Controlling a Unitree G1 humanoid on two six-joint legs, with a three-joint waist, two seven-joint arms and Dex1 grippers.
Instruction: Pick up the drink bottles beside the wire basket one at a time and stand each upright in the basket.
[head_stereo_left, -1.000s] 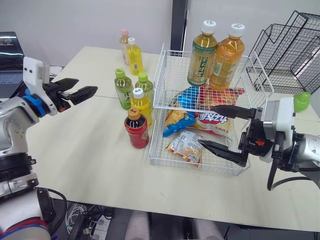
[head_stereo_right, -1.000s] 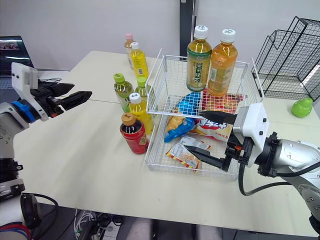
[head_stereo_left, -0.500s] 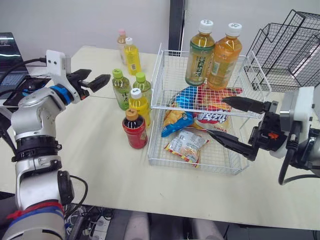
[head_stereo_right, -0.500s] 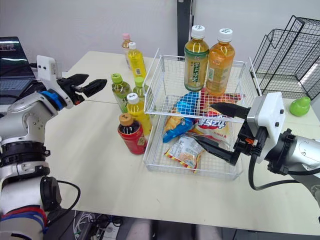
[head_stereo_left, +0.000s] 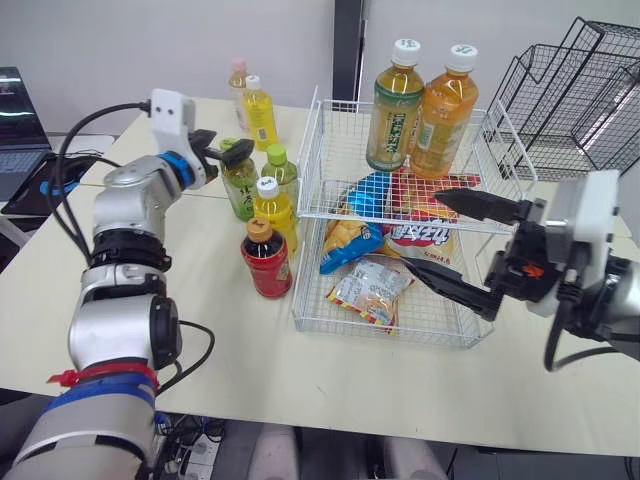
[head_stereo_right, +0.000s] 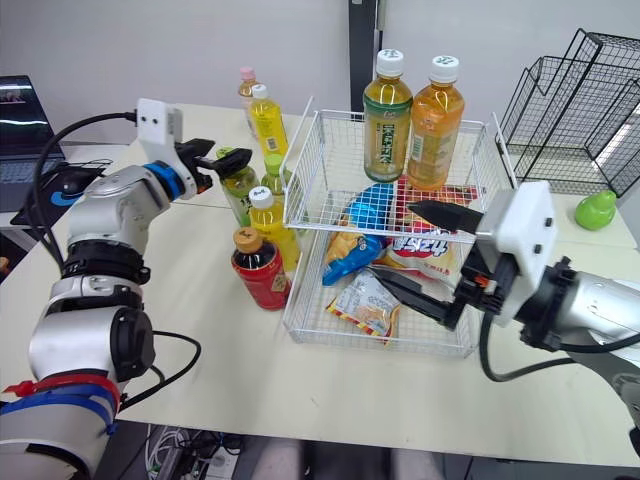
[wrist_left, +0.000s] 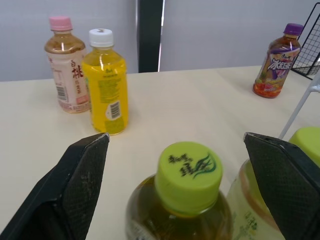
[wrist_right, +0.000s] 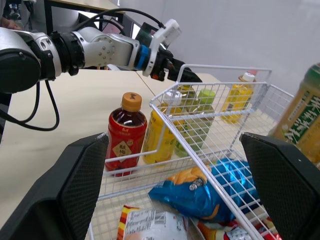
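The white wire basket (head_stereo_left: 311, 160) holds two upright bottles at its back, a green tea bottle (head_stereo_left: 393, 105) and an orange one (head_stereo_left: 440, 100). Beside it on the left stand a green-capped tea bottle (head_stereo_left: 241, 187), a second green-capped one (head_stereo_left: 284, 171), a yellow bottle with a white cap (head_stereo_left: 268, 208) and a red bottle (head_stereo_left: 266, 260). My left gripper (head_stereo_left: 229, 154) is open at the first bottle's green cap (wrist_left: 189, 175), one finger on each side, not touching it. My right gripper (head_stereo_left: 428, 232) hangs open over the basket's front right part.
Snack bags (head_stereo_left: 368, 285) lie on the basket floor. A pink-capped bottle (wrist_left: 64, 72) and a yellow bottle (wrist_left: 106, 82) stand farther back on the table; a purple-capped bottle (wrist_left: 274, 62) stands behind the basket. Black wire trays (head_stereo_left: 580, 90) sit at the back right, a laptop (head_stereo_left: 15, 120) at the left.
My left gripper has swung right from open table space to the bottle cluster and now straddles the green cap. The right gripper has stayed open over the basket.
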